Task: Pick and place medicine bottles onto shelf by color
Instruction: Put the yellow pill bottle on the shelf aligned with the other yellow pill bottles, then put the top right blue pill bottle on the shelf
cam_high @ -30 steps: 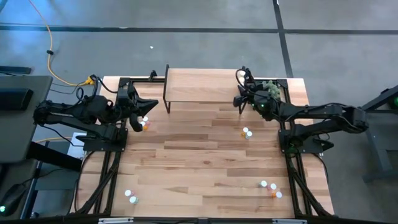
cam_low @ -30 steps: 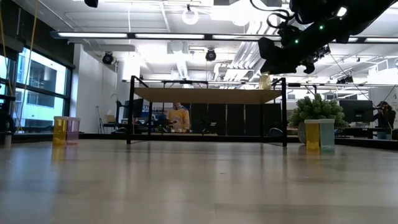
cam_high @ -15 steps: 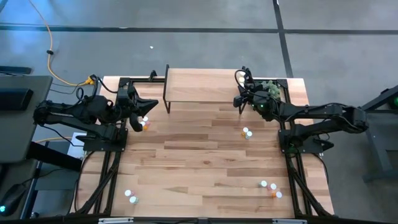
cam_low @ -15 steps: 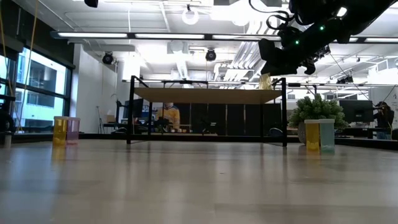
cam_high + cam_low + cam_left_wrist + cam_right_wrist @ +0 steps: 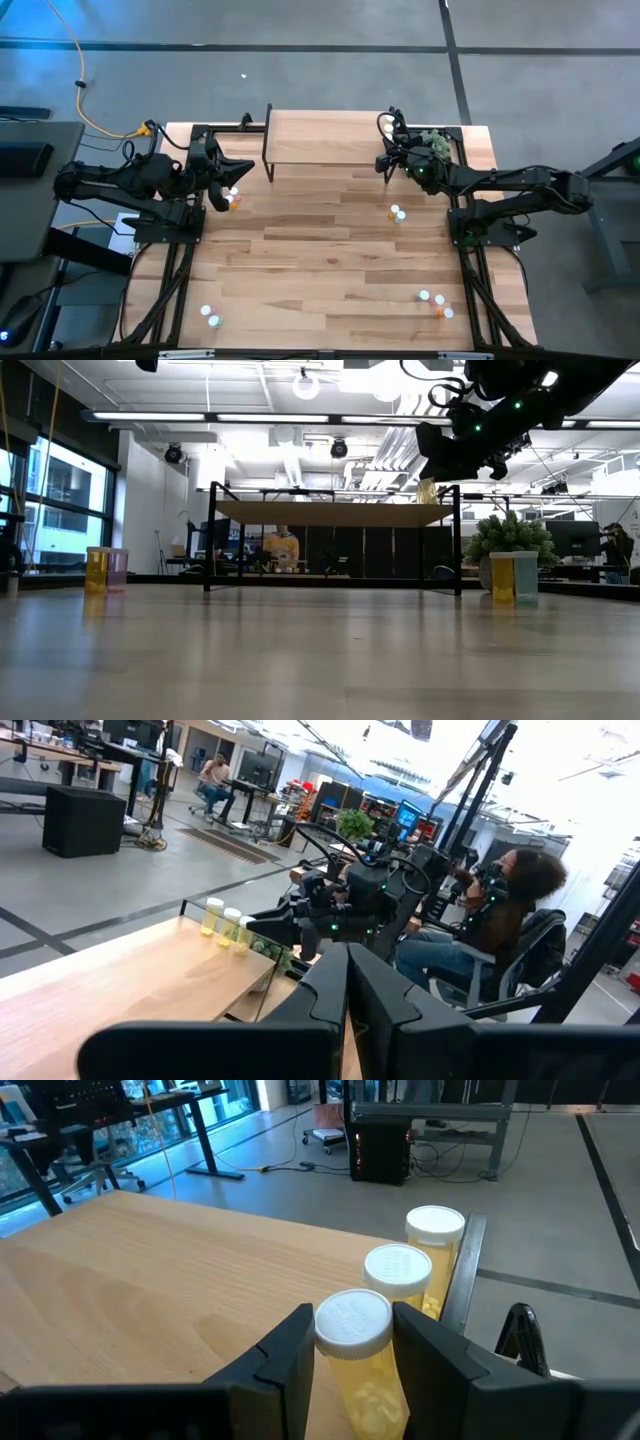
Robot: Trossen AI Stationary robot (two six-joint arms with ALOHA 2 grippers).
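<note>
Nothing has visibly moved since a second ago; both arms hold position; the right gripper (image 5: 352, 1342) clasps a yellowish bottle (image 5: 358, 1355) just below its white cap, over the shelf (image 5: 325, 138) at its right end, beside two matching bottles (image 5: 400, 1275); the left gripper (image 5: 226, 186), fingers closed on nothing, waits near the table's left edge; the bottle looks light, rigid, smooth, likely slippery, best gripped mid-body.
</note>
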